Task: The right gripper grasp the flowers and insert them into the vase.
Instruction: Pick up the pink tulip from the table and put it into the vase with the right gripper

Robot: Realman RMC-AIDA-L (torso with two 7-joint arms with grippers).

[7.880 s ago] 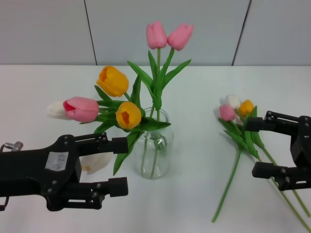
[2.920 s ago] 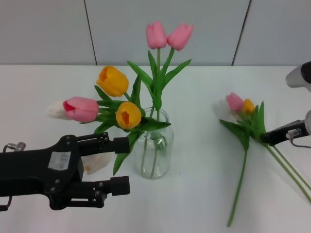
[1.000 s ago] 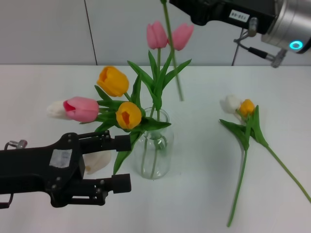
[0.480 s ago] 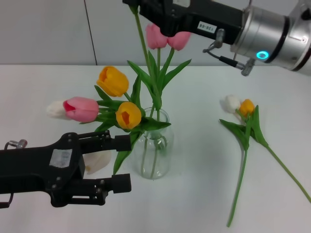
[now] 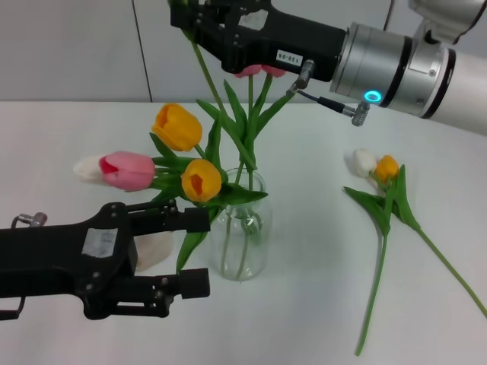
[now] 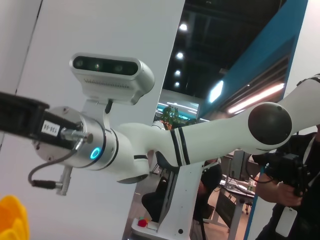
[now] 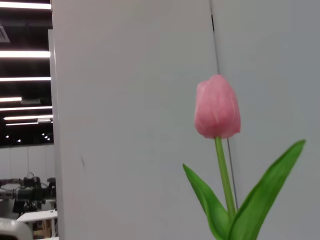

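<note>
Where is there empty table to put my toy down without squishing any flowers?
Bare table lies between the vase and the two loose tulips. The far-left corner behind the bouquet is bare too. It is crowded around the vase, where the left tool sits close.

A: What's the vase (image 5: pixel 242 236) made of?
B: Clear glass, smooth and glossy, with bright glints on its round body.
A: And the right gripper (image 5: pixel 199 24)?
B: Matt black, plastic-looking bars, with a white paper-like label behind the fingers. Behind that, the wrist (image 5: pixel 380 61) is brushed silver metal, then glossy white shell.
A: The stem between those fingers?
B: The pink tulip (image 7: pixel 217 107) has a soft, cloth-like matt head; its stem and leaves look like smooth, waxy plastic.
A: The left gripper (image 5: pixel 183 251)?
B: Same matt black finish.
A: The desk (image 5: pixel 319 304)?
B: Plain white, smooth, with a faint sheen.
</note>
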